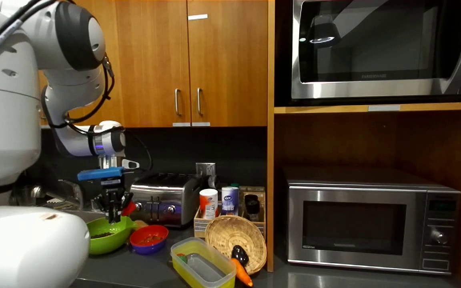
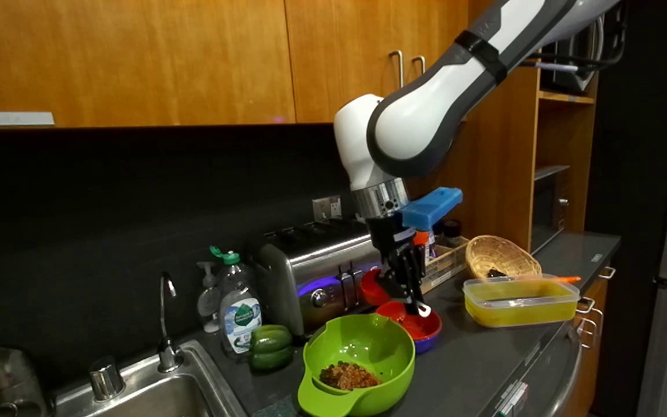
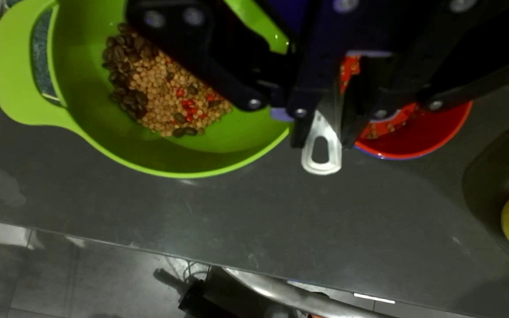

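Metal handle [image 3: 320, 165] is pinched in the hand [image 3: 324, 134], holed end poking out toward the front edge of the counter [image 3: 237, 221]. It's up in the air; wrist view has it between the green bowl [image 3: 148, 152] and the red bowl [image 3: 431, 128]. Red cup-like piece [image 2: 373, 288] shows just behind the hand, in front of the toaster [image 2: 293, 272]. Can't tell if it's part of the same utensil.

Green bowl holds a grain mix [image 3: 161, 92]: dark beans, tan grains, a few red bits. Red bowl, purple-blue outside, sits just beside it with some grains inside.

Further along: yellow tub [image 2: 519, 313] next to a tilted wicker basket [image 1: 224, 228], dark eggplant-like item [image 1: 239, 254] at the basket's lower side, carrot [image 1: 241, 272] by the tub's corner. Green pepper [image 2: 270, 347] and dish soap bottle [image 2: 241, 318] stand near the toaster.
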Robot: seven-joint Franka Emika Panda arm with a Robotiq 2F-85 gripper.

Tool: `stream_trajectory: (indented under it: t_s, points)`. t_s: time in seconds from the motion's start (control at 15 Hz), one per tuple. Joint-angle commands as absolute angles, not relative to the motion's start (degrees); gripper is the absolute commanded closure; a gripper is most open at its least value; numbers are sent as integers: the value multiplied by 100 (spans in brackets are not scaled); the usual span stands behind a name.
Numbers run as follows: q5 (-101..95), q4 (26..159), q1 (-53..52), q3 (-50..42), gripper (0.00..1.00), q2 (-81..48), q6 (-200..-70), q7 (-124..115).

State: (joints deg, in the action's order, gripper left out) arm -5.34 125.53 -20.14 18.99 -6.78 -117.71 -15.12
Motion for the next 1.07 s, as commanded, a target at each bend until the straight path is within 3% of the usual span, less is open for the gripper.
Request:
stream_trajectory:
  t_s: [0.0, 0.47, 1.0]
  points:
    - [-147, 11790, -1964, 1845, 95, -1327, -10993, -1087]
    - [649, 10603, -1855, 1780, 95, -2233, -9331, -192]
    - [940, 9738, -1871, 1742, 95, -2831, -8307, 57]
